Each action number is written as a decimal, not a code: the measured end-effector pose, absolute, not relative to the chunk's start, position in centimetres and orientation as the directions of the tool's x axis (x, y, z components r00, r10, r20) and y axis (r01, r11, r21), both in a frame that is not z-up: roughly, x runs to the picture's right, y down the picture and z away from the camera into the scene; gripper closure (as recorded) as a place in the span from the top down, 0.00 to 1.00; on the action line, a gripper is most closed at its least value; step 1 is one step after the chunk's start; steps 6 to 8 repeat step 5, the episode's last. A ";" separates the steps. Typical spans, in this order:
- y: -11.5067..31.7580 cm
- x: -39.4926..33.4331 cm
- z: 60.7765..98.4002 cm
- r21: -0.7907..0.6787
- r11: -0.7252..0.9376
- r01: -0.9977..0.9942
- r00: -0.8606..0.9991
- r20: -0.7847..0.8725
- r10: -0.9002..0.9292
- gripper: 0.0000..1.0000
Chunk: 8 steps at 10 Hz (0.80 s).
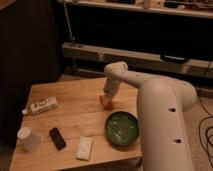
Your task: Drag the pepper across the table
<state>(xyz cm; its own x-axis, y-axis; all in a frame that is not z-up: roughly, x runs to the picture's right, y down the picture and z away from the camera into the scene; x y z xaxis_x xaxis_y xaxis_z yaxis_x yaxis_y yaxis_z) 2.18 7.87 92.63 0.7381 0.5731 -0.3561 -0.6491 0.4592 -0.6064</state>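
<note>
A small orange-red pepper (107, 103) lies on the wooden table (75, 107), right of its middle. My gripper (108, 98) hangs from the white arm, points straight down and sits right on top of the pepper, touching or nearly touching it. The arm's wrist hides the upper part of the pepper.
A green bowl (122, 129) stands near the front right, close to the pepper. A white packet (84, 148), a black remote-like bar (57, 138) and a white cup (28, 138) lie along the front. A white bottle (42, 105) lies at the left.
</note>
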 end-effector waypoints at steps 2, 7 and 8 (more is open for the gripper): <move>8.2 3.1 92.7 -0.607 0.440 -0.662 0.724 -0.365 0.586 0.05; 8.3 3.9 92.8 -0.585 0.421 -0.693 0.697 -0.395 0.599 0.05; 8.3 3.9 92.8 -0.585 0.421 -0.693 0.697 -0.395 0.599 0.05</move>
